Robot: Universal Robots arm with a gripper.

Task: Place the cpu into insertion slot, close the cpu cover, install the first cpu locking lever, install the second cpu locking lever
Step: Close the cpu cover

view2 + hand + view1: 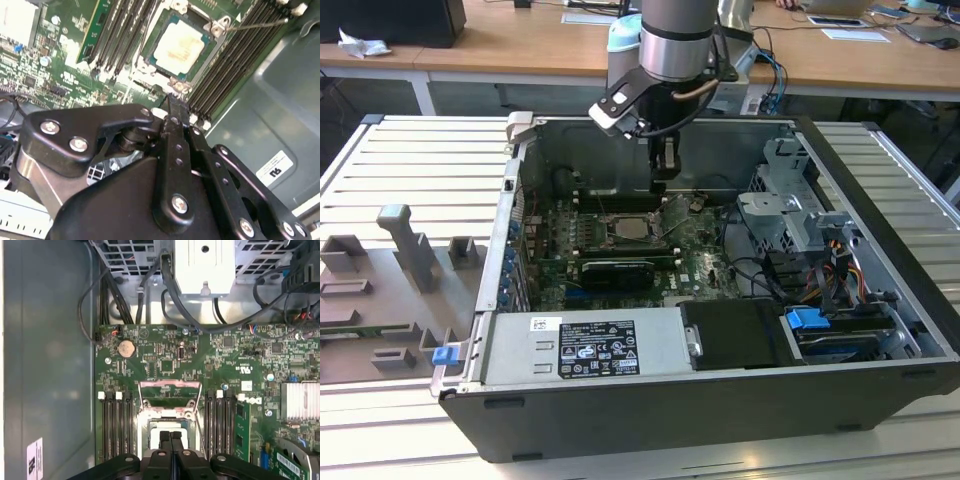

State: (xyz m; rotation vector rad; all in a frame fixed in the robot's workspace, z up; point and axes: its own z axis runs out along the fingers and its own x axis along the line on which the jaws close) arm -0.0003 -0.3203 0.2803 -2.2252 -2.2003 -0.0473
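In the first wrist view the gripper (170, 436), fingers pressed together, is covering the middle of the cpu (153, 434). Its black linkage is hiding the side of the insertion slot (141, 426) nearest the camera. In the second wrist view the gripper body is blocking a big patch of the motherboard (60, 65), and the picture edge is cutting off one end of the insertion slot. In the exterior view the arm (675, 30) is getting cropped at 12 o'clock. The power supply (585, 345) is masking the motherboard at the insertion slot's 6 o'clock, and the cpu is showing too small to tell how it is sitting.
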